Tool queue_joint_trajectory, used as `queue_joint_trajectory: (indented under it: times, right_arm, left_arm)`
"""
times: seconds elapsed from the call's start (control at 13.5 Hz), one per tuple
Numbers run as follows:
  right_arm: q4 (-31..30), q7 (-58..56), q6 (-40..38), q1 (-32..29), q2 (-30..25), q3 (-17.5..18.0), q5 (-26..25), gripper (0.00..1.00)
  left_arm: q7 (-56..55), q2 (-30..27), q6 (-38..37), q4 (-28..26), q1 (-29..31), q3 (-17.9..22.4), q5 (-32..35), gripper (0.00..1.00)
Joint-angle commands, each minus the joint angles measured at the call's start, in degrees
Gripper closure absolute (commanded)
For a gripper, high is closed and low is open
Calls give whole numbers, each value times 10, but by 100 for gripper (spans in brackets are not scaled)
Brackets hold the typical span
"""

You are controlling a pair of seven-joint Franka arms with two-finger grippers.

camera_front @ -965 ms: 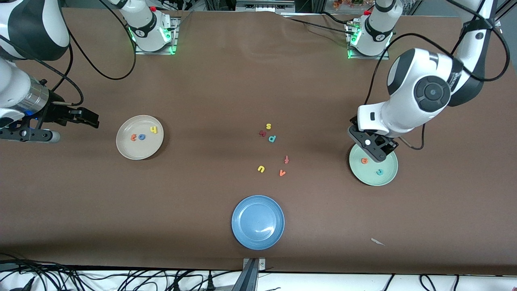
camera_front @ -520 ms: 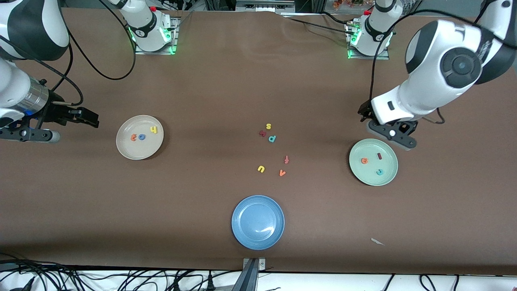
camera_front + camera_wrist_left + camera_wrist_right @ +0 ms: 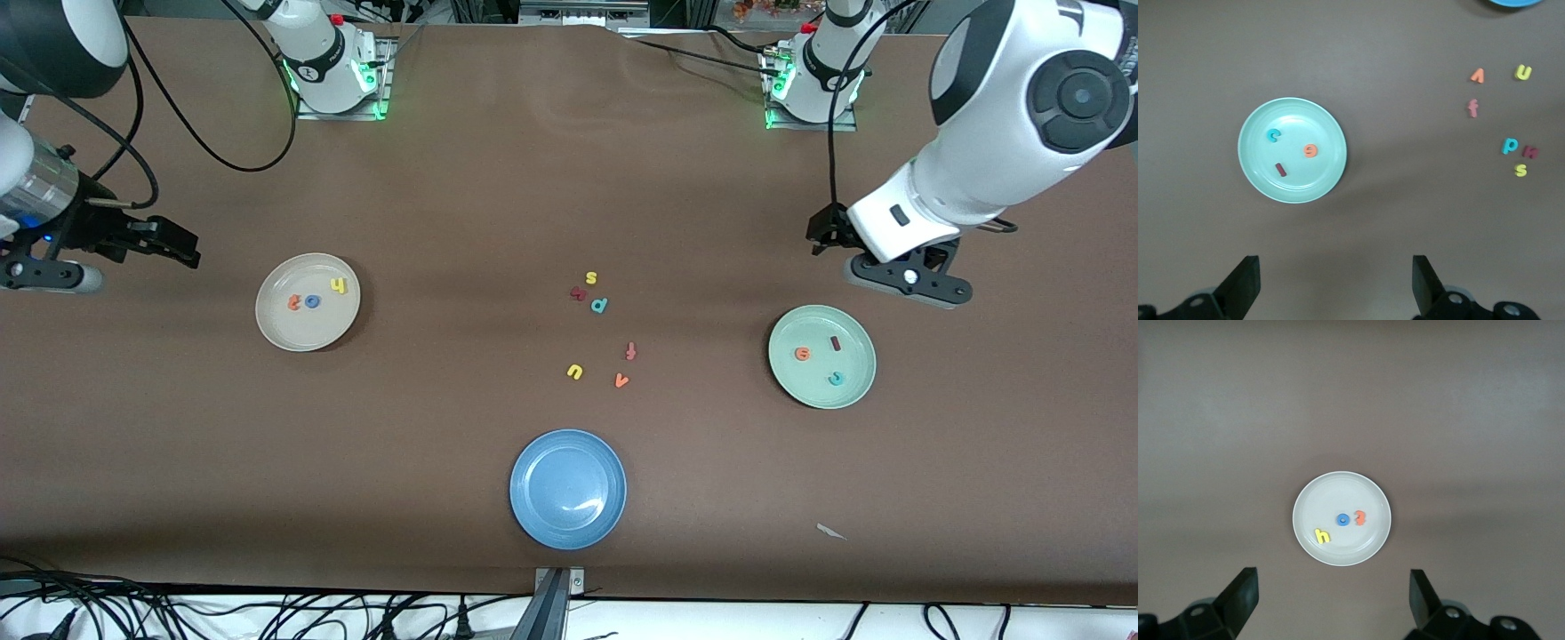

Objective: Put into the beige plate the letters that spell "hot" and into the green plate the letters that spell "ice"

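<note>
Cream-beige round plate (image 3: 308,302), toward the right arm's end: I count yellow h (image 3: 337,285), blue ring o (image 3: 312,301), orange 3 (image 3: 294,302). Right gripper (image 3: 169,247) waits beside it, jaws apart, empty. Mint-green plate (image 3: 822,356): orange e (image 3: 803,354), dark red bar i (image 3: 835,341), teal c (image 3: 836,379). Left gripper (image 3: 898,271) has lifted off it, empty and spread wide; I judge sorting not done.
</note>
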Motion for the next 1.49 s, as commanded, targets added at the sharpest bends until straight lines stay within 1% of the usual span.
queue_joint_trajectory:
  times: [0.0, 0.15, 0.3, 0.37, 0.45, 0.52, 0.59, 0.67, 0.74, 0.89, 1.04, 1.19, 1.41]
  right_arm:
    - [6, -1, -11, -7, 1, 8, 14, 0]
    - [1, -2, -11, -7, 5, 8, 22, 0]
    - [1, -4, -13, -7, 9, 9, 23, 0]
    - [1, -4, -14, -7, 9, 10, 23, 0]
    - [2, -4, -16, -7, 10, 11, 23, 0]
    - [2, -3, -16, -7, 10, 12, 23, 0]
    - [2, -3, -16, -6, 10, 13, 23, 0]
    - [2, -6, -16, -6, 10, 13, 23, 0]
    - [2, -5, -17, -6, 10, 12, 23, 0]
    - [4, -3, -16, -6, 10, 13, 23, 0]
    - [4, -3, -17, -6, 10, 12, 23, 0]
    - [5, -3, -17, -6, 10, 11, 23, 0]
    - [7, -5, -16, -6, 10, 12, 23, 0]
  left_arm:
    - [-4, -6, -10, 12, 5, 17, -9, 0]
    - [-6, -18, -10, 13, 6, 16, -3, 0]
    - [-34, -31, -10, 13, 10, 8, 33, 0]
    - [-55, -32, -11, 14, 24, -13, 35, 0]
    - [-65, -31, -11, 14, 57, -49, 36, 0]
    - [-72, -31, -11, 14, 77, -77, 41, 0]
    - [-86, -32, -10, 14, 79, -80, 43, 0]
    - [-100, -35, -8, 14, 76, -79, 43, 0]
    - [-99, -35, -7, 14, 72, -69, 42, 0]
    - [-97, -37, -8, 14, 60, -38, 36, 0]
    - [-97, -49, -9, 14, 58, -33, 38, 0]
    - [-67, -60, -9, 13, 55, -14, 36, 0]
    - [-66, -79, -9, 5, 51, -4, 36, 0]
